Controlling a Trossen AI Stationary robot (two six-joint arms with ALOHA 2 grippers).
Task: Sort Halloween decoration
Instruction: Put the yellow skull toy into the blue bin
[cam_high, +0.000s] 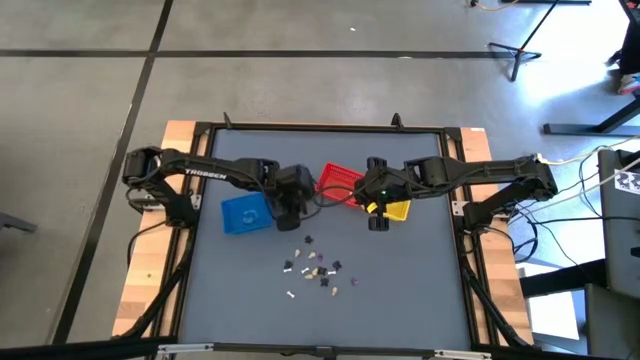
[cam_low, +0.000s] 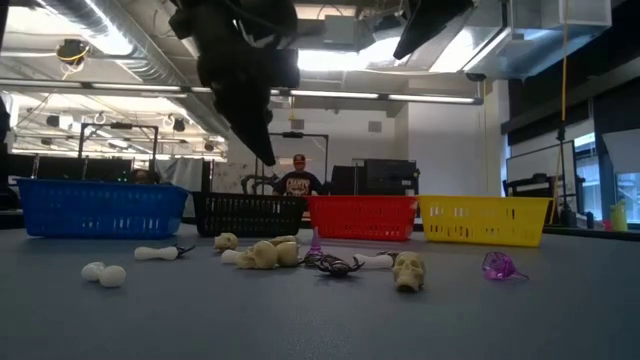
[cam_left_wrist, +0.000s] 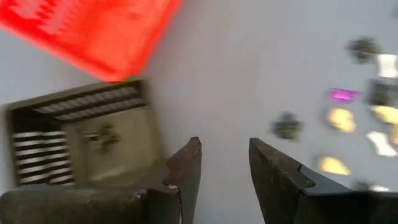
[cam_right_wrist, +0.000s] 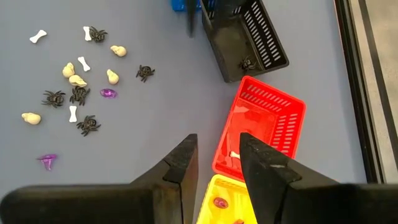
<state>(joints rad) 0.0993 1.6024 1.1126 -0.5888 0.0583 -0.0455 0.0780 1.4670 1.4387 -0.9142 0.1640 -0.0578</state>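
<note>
The Halloween decoration (cam_high: 315, 268) lies scattered on the grey table near its front: black spiders (cam_right_wrist: 79, 94), cream skulls (cam_low: 407, 271) and bones (cam_right_wrist: 83, 63), and purple pieces (cam_right_wrist: 108, 93). My left gripper (cam_left_wrist: 224, 146) is open with nothing between its fingers. It hangs over the table just beside the black basket (cam_left_wrist: 81, 143), which holds one spider (cam_left_wrist: 102, 135). My right gripper (cam_right_wrist: 217, 140) is open and bare above the red basket (cam_right_wrist: 261, 124) and the yellow basket (cam_right_wrist: 224, 199).
A blue basket (cam_high: 245, 213), the black basket (cam_low: 250, 213), the red basket (cam_high: 338, 183) and the yellow basket (cam_high: 397, 210) stand in a row across the table's middle. A raised dark frame (cam_high: 320, 128) rims the table. A person (cam_low: 297, 180) sits beyond the far edge.
</note>
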